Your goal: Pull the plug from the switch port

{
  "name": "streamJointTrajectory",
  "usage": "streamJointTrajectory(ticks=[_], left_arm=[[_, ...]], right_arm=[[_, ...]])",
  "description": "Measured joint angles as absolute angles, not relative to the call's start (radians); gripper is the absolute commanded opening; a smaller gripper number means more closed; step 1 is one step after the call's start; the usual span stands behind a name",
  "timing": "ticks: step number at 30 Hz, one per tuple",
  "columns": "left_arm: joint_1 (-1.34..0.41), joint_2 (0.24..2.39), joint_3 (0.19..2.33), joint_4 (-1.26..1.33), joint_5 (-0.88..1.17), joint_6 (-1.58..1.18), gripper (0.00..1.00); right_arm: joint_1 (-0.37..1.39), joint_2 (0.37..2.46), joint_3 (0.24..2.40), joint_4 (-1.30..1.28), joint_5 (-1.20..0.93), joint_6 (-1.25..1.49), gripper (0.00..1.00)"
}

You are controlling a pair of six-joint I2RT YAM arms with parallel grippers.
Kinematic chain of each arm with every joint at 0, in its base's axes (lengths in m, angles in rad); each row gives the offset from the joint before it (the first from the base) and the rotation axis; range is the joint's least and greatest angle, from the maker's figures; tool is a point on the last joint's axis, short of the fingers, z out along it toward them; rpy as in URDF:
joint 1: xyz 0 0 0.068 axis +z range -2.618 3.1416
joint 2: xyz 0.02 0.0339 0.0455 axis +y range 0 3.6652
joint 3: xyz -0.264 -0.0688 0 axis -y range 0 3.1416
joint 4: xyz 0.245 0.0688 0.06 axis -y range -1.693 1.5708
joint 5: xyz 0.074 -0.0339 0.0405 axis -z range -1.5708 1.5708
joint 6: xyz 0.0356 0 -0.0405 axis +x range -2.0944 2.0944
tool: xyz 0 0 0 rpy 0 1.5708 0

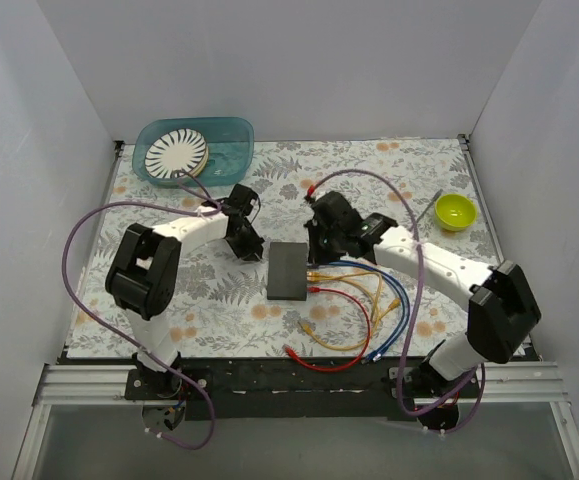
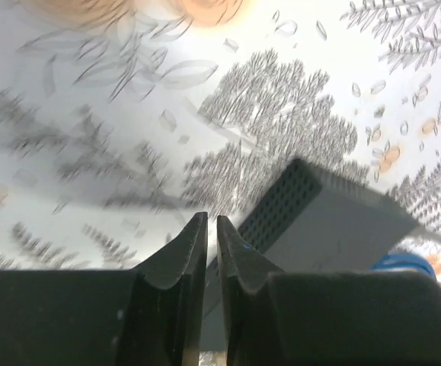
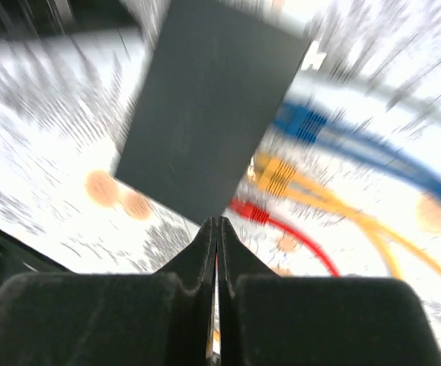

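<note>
The switch (image 1: pixel 288 270) is a flat matte-black box lying mid-table. Blue (image 3: pixel 300 122), yellow (image 3: pixel 277 174) and red (image 3: pixel 250 211) plugs sit in a row along its right long edge. My left gripper (image 1: pixel 251 249) hovers just off the switch's far-left corner. In the left wrist view its fingers (image 2: pixel 212 229) are nearly closed on nothing, with the switch (image 2: pixel 334 221) to their right. My right gripper (image 1: pixel 317 248) is above the switch's far-right corner. In the blurred right wrist view it (image 3: pixel 217 225) is shut and empty, just short of the red plug and the switch (image 3: pixel 205 114).
Blue, yellow and red cables (image 1: pixel 369 310) loop over the mat right of the switch towards the near edge. A teal tub (image 1: pixel 197 148) holding a striped plate stands at the back left. A yellow-green bowl (image 1: pixel 456 211) sits at the right.
</note>
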State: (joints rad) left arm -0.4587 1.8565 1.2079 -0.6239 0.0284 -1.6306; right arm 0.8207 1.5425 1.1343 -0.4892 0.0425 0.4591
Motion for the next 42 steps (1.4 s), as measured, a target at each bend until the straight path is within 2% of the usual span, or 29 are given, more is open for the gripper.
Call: streamJointTrajectory(ticks=[3,6,10,15,21,26,34,42], left_arm=[[-0.477,1.741,1.132,-0.62,-0.021,-1.641,0.12],[-0.56,1.584,1.053,-0.617,-0.046,-1.657,0.09],[-0.742,1.422,0.952,-0.558,-0.015,-1.67,0.0],[-0.831,1.369,0.776,-0.484,0.05,-1.687,0.0],[-0.834,1.37,0.628,-0.418,0.096,-1.71,0.0],[-0.834,1.424,0.605,-0.286,0.187,-1.715,0.0],[-0.817,1.718,0.837,-0.208,0.336,-1.707,0.0],[-0.686,1.799,0.92,-0.276,0.426,-1.709,0.0]], right_arm=[[0.731,1.504,1.23,-0.485,0.057,0.459,0.01],[0.599,1.557,1.307,-0.453,0.049,0.464,0.01],[0.476,1.763,1.404,-0.437,0.036,0.471,0.01],[0.439,1.992,1.456,-0.452,-0.013,0.47,0.01],[0.436,2.051,1.463,-0.451,-0.057,0.47,0.01],[0.43,2.011,1.371,-0.367,-0.094,0.479,0.01],[0.432,1.806,1.082,-0.295,-0.119,0.481,0.01],[0.444,1.685,0.936,-0.261,-0.104,0.471,0.01]])
